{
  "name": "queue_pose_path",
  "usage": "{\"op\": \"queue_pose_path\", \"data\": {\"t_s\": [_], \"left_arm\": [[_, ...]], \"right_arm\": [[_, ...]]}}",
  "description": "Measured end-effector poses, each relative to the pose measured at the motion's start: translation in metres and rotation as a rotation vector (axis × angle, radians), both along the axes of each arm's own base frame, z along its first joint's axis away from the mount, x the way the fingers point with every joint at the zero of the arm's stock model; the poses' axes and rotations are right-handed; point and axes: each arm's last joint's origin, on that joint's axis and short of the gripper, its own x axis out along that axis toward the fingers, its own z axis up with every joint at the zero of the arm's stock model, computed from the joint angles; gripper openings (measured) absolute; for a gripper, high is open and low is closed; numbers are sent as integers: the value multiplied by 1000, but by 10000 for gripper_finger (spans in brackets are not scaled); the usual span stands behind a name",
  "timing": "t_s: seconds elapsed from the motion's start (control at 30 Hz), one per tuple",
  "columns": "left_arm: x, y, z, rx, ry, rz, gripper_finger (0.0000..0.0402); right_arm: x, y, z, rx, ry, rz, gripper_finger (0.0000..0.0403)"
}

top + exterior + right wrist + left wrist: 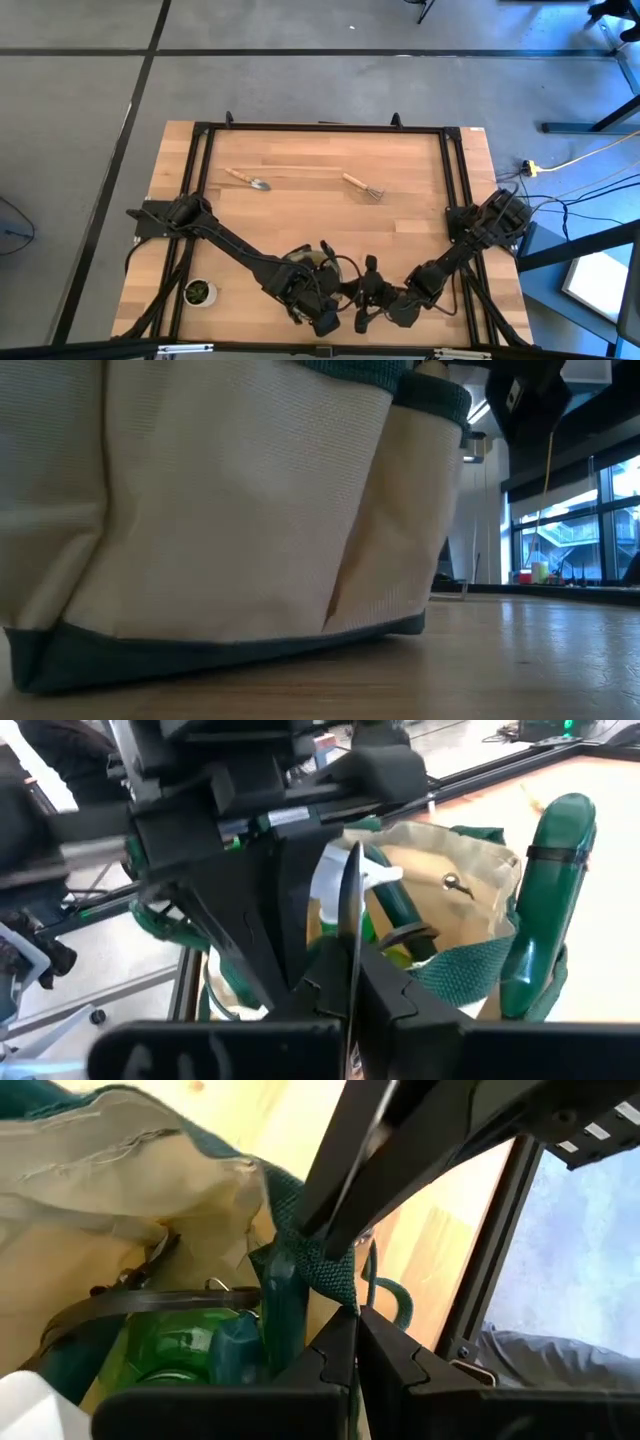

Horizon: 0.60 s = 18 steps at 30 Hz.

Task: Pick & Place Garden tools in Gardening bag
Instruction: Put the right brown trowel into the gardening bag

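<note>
The gardening bag point(308, 260) stands on its base near the table's front edge and fills the low view point(220, 510). Inside it lies a green spray bottle point(190, 1345) with a white trigger point(372, 875). A green-handled tool point(552, 890) stands upright at the bag's outer side. A wooden-handled trowel point(248, 179) and a fork point(363, 186) lie flat on the far half of the table. My left gripper point(355, 1330) and my right gripper point(350, 982) are both shut at the bag's rim, close together. My left gripper pinches the green webbing trim point(322, 1275) at the bag's rim between its two fingers, coming from above at a slant. The trim rises in a peak from the rim, while the bag's base stays on the table. My right gripper holds a thin metal-bladed tool with its fingers nearly level, from the table's right. The left arm's fingers point(270, 920) stand right beside the place of contact and hide part of it.
A small potted plant point(198, 291) stands at the front left, beside the left arm. A black frame point(320, 127) runs around the table's far and side edges. Bare wood lies between the bag and the two loose tools.
</note>
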Motion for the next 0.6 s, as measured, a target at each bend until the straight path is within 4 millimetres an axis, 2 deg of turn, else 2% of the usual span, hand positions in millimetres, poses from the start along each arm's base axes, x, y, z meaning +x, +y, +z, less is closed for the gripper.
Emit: {"op": "queue_pose_path", "data": {"t_s": [0.27,0.6], "left_arm": [[0,0,-1,-22,14,7,1],[3,-1,1,-62,-4,13,1]], "right_arm": [[4,4,-13,10,-9,3,0],[5,8,-7,-80,-47,105,0]]}}
